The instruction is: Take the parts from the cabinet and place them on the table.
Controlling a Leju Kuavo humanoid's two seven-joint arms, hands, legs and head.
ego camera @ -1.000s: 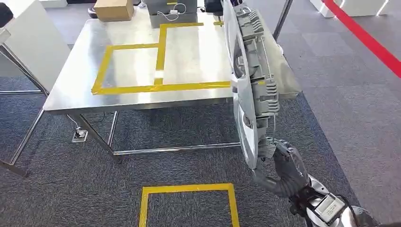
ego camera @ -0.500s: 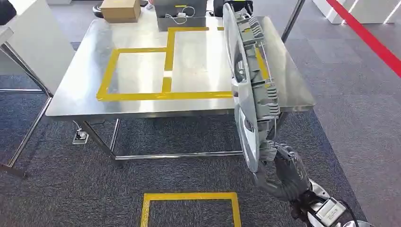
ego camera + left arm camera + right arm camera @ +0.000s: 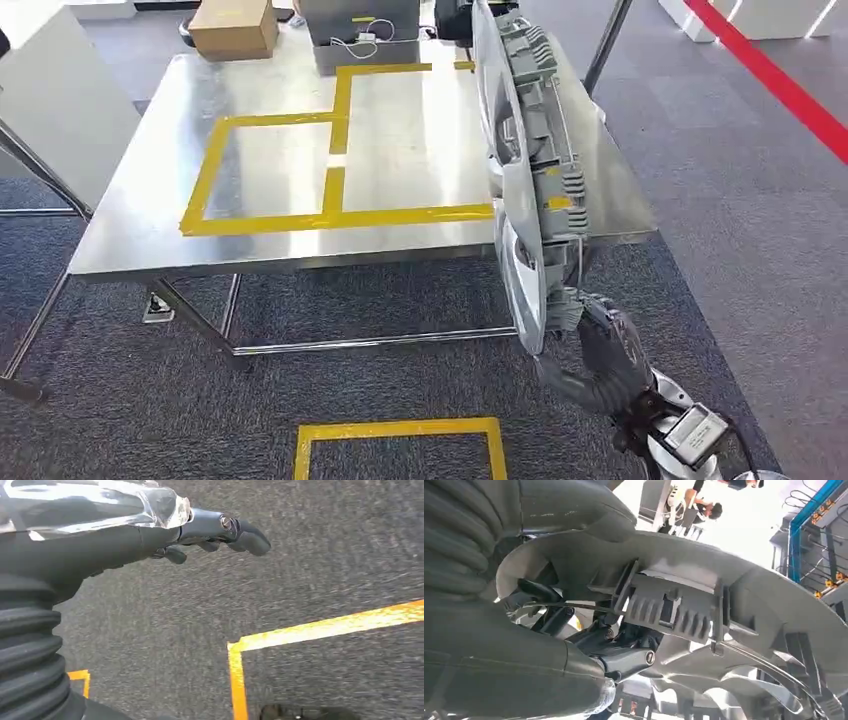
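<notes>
**Part's in hand, drop-off not done yet**

So the right hand [image 3: 600,345] is clamped on the bottom end of the big grey part [image 3: 525,170], which stands up on edge above the hand, ribbed side facing out to the robot's right. In the right wrist view you can see the fingers [image 3: 554,617] hooked in behind the ribs of the part [image 3: 674,605], so that's a real grip. The left hand [image 3: 210,532] is hanging over the carpet with nothing in it, fingers stretched out loosely.

Progress-wise I'd say the fetching half is done and the placing half isn't. The bench [image 3: 130,235] is just ahead of the right hand, with the yellow tape boxes [image 3: 330,215] off to the left of the held part. No part lying on it yet.

Containers: a cardboard box [image 3: 232,27] sits at the far end of the bench, well away from the hand. It looks shut, so I can't tell what's inside.
</notes>
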